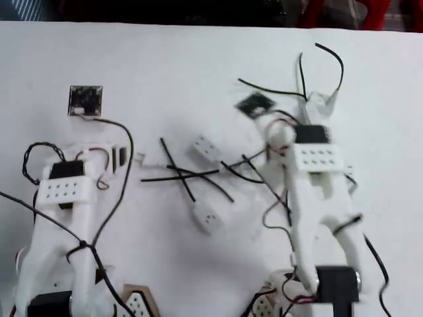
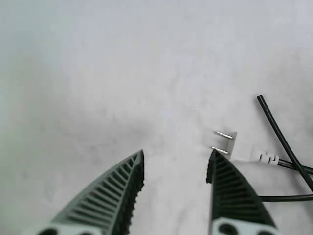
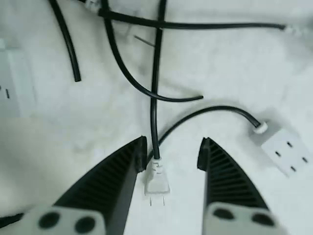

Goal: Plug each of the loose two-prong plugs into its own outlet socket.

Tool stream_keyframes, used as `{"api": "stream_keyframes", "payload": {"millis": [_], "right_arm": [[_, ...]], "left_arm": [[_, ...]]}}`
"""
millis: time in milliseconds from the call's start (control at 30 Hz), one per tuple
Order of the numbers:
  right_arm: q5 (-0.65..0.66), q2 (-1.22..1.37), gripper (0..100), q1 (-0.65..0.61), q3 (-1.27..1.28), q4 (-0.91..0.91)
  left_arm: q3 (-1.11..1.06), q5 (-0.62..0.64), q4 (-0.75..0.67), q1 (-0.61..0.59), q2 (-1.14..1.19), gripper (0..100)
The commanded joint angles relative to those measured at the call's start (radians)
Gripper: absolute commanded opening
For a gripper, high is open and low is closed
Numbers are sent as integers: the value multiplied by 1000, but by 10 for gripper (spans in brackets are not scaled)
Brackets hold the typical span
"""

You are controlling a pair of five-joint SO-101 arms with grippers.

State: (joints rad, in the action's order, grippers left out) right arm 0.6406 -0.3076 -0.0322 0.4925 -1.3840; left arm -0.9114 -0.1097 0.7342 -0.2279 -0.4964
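High view: a white table (image 1: 198,59) carries two white arms. The left arm (image 1: 63,198) rises from the near left corner and the right arm (image 1: 317,198) from the near right. Between them lies a tangle of black cables (image 1: 192,175). Two white sockets sit loose in the middle, the farther socket (image 1: 207,149) above the cable crossing and the nearer socket (image 1: 207,216) below it, well apart from each other. A small white left plug (image 1: 141,158) lies just beside the tip of the left arm, its cable trailing towards the centre.

Left wrist view: the left gripper (image 2: 177,159) hangs over bare table with its ribbed fingers (image 2: 124,188) spread wide and nothing between them. The left plug (image 2: 229,143) rests flat on the table just outside one fingertip, its two metal prongs pointing across the gap, unplugged.

Right wrist view: the right gripper (image 3: 172,147) is likewise spread apart. The right plug (image 3: 157,181) lies on the table between the fingers, nearer one of them and not clamped. Its cable runs away under the crossing wires. A slotted socket (image 3: 286,149) sits off to one side with nothing plugged in. Another white block (image 3: 12,83) shows at the opposite edge.
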Motion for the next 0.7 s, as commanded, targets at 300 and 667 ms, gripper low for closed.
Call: {"api": "stream_keyframes", "payload": {"millis": [300, 667], "right_arm": [[18, -82, 179, 70, 259, 48], [144, -65, 279, 171, 322, 119]], "left_arm": [[3, 9, -15, -5, -30, 215], [2, 9, -12, -5, -30, 215]]}}
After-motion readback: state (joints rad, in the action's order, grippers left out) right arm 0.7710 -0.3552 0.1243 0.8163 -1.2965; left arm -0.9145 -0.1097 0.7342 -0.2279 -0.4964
